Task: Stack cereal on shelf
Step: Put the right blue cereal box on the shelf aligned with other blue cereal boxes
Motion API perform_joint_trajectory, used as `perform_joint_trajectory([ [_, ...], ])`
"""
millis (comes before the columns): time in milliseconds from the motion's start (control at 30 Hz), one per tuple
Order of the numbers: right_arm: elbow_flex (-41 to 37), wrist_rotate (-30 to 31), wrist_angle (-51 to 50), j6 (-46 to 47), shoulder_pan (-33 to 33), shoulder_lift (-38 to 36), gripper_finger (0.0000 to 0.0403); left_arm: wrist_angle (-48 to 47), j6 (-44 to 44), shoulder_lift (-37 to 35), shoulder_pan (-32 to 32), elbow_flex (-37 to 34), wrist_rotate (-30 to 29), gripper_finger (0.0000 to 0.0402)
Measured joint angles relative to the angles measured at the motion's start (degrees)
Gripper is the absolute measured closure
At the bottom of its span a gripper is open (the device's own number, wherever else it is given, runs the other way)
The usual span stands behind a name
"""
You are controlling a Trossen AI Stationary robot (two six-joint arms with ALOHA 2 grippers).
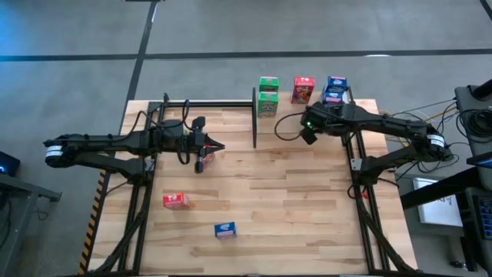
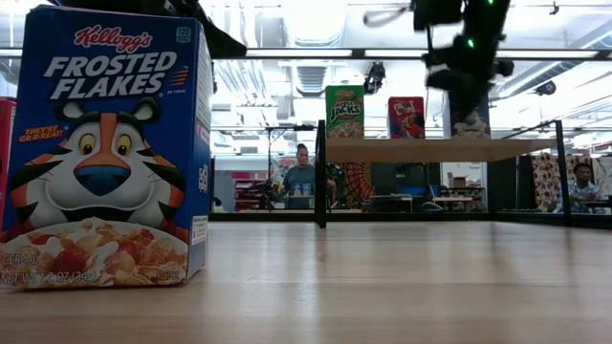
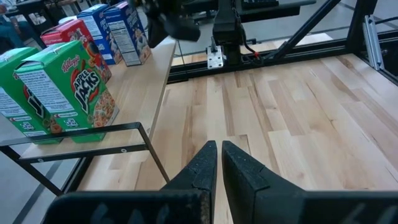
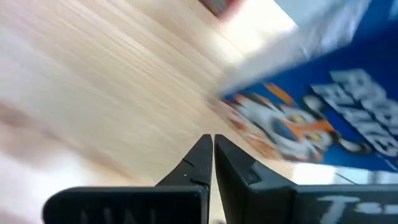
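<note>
Pale plank tabletop [image 1: 292,200] fills the overhead view, with grey floor around it and an open workshop with people far behind. At the table's far edge sits the shelf [image 1: 307,108], a light-wood panel on black posts. Green cereal boxes [image 1: 267,95], a red cereal box [image 1: 303,89] and blue cereal boxes [image 1: 335,89] stand on it in a row. Two more boxes lie loose on the table, well apart from the shelf: a red box [image 1: 175,201] and, nearer the front edge, a blue box [image 1: 224,229].

The right gripper [image 1: 310,131] hangs at the shelf beside the blue boxes, fingers pressed together and holding nothing; its wrist picture is blurred, so whether it touches a box is unclear. The left gripper [image 1: 218,147] sits over the table's left half, also closed and empty, with a small reddish object [image 1: 203,159] just beside it, possibly another box.

The step in hand looks like nudging the blue boxes into place on the shelf. To do it well, keep the fingers shut and push gently so the boxes sit squarely without toppling the row.
</note>
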Motion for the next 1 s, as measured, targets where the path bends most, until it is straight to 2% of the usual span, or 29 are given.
perform_joint_trajectory([
  [133, 4.66, -2.47, 4.05, 0.02, 2.28, 0.00, 0.0394, 0.01, 0.00, 0.00, 0.00, -0.01, 0.00, 0.0394],
  [433, 10.12, -1.30, 10.05, -0.17, 2.12, 1.18, 0.0394, 0.03, 0.00, 0.00, -0.02, -0.01, 0.00, 0.0394],
  [700, 10.67, 1.37, 8.96, -0.99, -1.98, 3.40, 0.0394, 0.14, 0.02, 0.00, -0.02, 0.01, 0.00, 0.0394],
  [833, 10.61, 2.02, 5.39, -1.11, -4.02, 4.07, 0.0394, 0.08, 0.02, 0.00, -0.01, -0.01, 0.00, 0.0394],
  [1000, 10.61, 5.87, 1.26, -1.11, -4.42, 4.16, 0.0394, 0.01, 0.02, 0.00, -0.01, -0.01, 0.00, 0.0394],
])
